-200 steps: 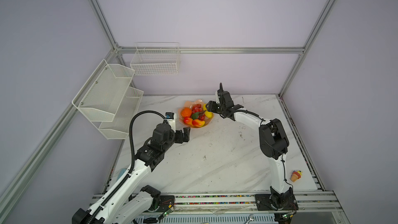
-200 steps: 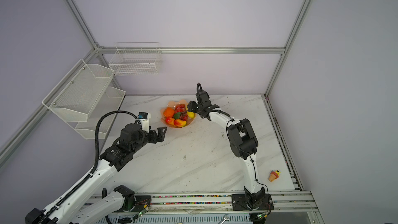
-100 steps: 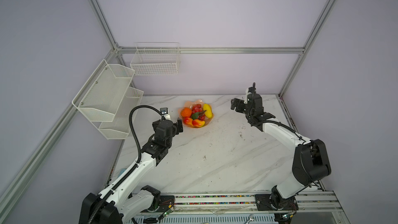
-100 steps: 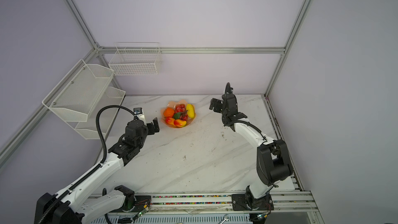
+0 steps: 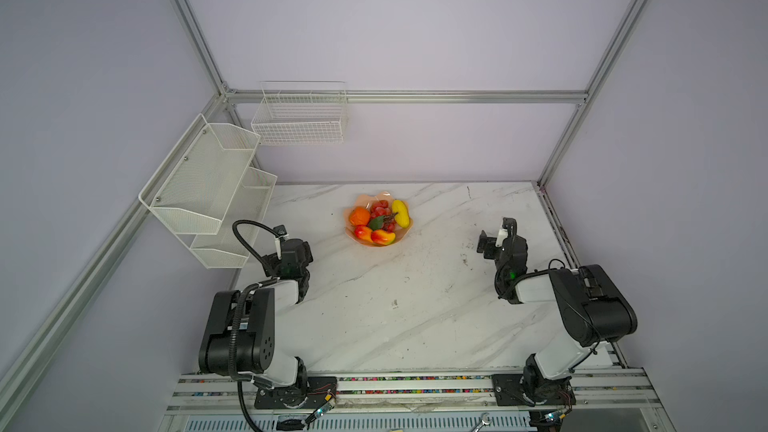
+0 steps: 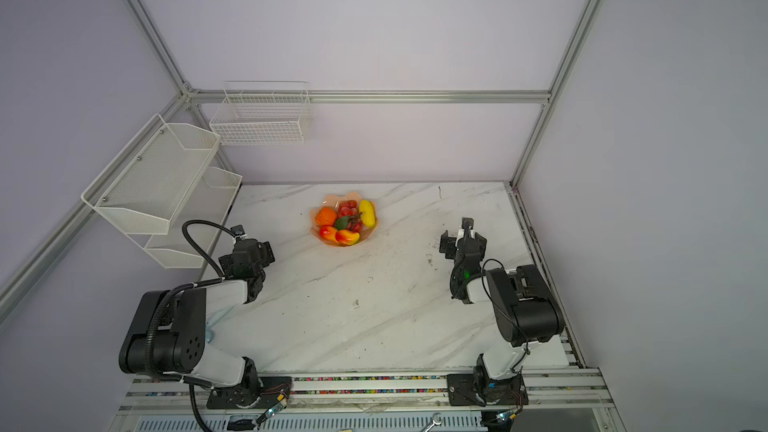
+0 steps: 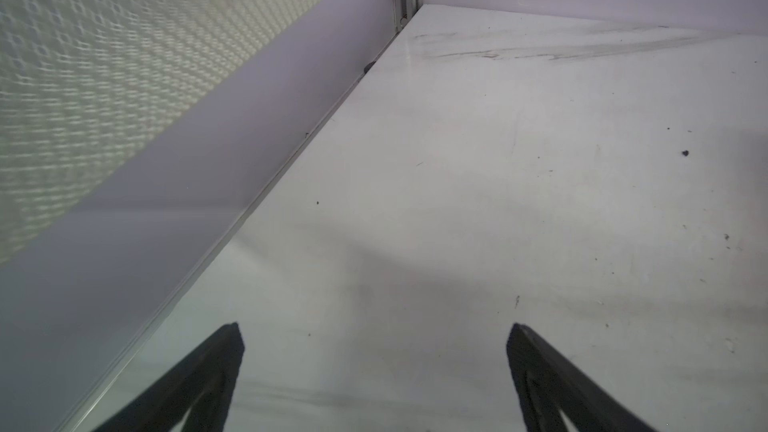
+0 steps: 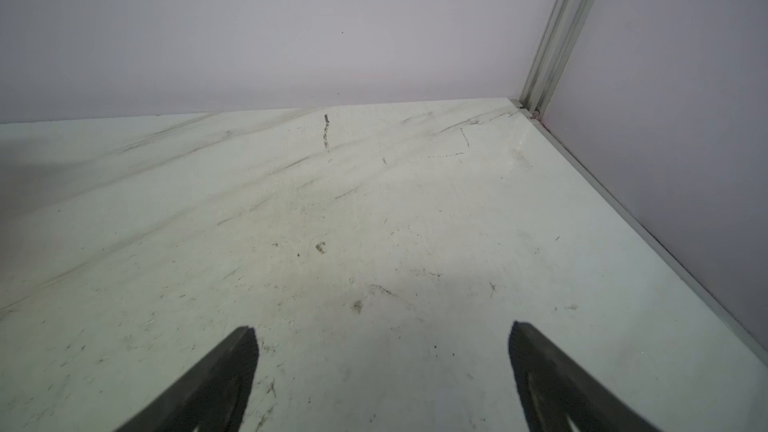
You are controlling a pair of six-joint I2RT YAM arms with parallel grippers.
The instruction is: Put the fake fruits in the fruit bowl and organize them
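All five fake fruits, probably light, hard and slippery, sit inside the shallow glossy peach-pink petal-rimmed bowl, best pinched across their narrow middles, while the left gripper and right gripper stand wide and empty, well apart from that bowl.

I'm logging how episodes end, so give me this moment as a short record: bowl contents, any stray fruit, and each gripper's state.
fruit bowl: on the marble table, towards the back wall
contents: orange, berry cluster, yellow fruit, two mangoes
fruit outside bowl: none visible
left gripper: open, holding nothing, above the table near the mesh baskets
right gripper: open, holding nothing, above the table, apart from the bowl
task state: looks done
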